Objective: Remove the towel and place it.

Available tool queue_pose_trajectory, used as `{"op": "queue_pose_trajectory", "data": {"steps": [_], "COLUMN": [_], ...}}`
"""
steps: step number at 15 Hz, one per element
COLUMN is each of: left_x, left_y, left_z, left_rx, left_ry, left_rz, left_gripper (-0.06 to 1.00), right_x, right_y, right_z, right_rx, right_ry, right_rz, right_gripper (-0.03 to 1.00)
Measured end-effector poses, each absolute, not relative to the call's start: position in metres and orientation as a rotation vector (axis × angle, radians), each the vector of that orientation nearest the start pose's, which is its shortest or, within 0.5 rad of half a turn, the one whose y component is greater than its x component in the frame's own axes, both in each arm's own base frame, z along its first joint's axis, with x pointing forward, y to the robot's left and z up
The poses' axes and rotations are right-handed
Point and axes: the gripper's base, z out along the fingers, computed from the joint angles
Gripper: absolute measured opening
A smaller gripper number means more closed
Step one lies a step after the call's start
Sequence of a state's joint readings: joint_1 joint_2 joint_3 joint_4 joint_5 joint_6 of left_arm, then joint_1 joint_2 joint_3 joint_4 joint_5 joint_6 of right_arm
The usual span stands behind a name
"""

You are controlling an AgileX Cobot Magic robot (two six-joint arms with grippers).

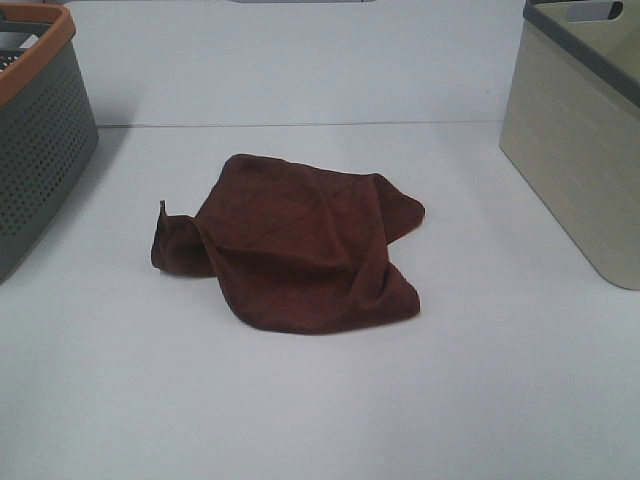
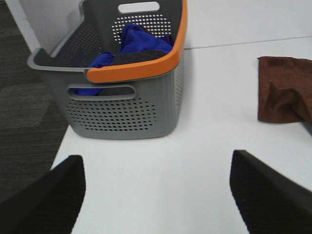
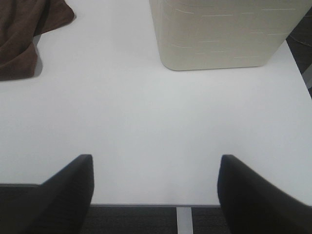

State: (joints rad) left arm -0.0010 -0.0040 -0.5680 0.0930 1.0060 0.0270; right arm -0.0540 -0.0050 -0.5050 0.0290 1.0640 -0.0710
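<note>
Brown towel: the brown towel (image 1: 300, 245) lay crumpled at the centre of the white worktop (image 1: 320, 420), with one corner twisted up at its 9 o'clock edge and folds bunched toward 5 o'clock. It touched neither basket, so it was free to be lifted from any side.

Grey basket: the grey perforated basket with an orange rim (image 1: 35, 130) stood at 10 o'clock from the towel, well apart. The left wrist view showed blue cloth (image 2: 134, 41) and something darker inside it, perhaps another cloth; the view was too poor to be sure.

Beige basket: the beige basket (image 1: 580, 150) stood at 2 o'clock from the towel, also well apart. Its inside was hidden.

Left pincer: the left pincer (image 2: 156, 195) was spread wide and held nothing. It hung over bare worktop near the grey basket, with the towel's edge (image 2: 285, 90) off to one side.

Right pincer: the right pincer (image 3: 153, 195) was likewise wide and empty, over the worktop's near edge, facing the beige basket (image 3: 219, 34).

Stage: judging by this, the towel was already out of a basket. Both arms were held back to leave it unobstructed.
</note>
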Motion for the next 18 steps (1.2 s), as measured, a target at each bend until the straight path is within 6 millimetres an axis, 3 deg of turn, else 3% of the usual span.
{"op": "queue_pose_trajectory", "data": {"steps": [6, 18], "left_x": [-0.005, -0.005], "left_y": [0.004, 0.003], "left_z": [0.281, 0.281], "left_rx": [0.131, 0.121], "left_ry": [1.999, 2.007], "left_rz": [0.138, 0.119], "left_gripper": [0.78, 0.78], "right_x": [-0.006, -0.006], "right_y": [0.003, 0.005], "right_z": [0.278, 0.279], "right_rx": [-0.019, 0.008], "right_ry": [2.037, 2.035], "right_rz": [-0.044, 0.005], "right_gripper": [0.62, 0.62]}}
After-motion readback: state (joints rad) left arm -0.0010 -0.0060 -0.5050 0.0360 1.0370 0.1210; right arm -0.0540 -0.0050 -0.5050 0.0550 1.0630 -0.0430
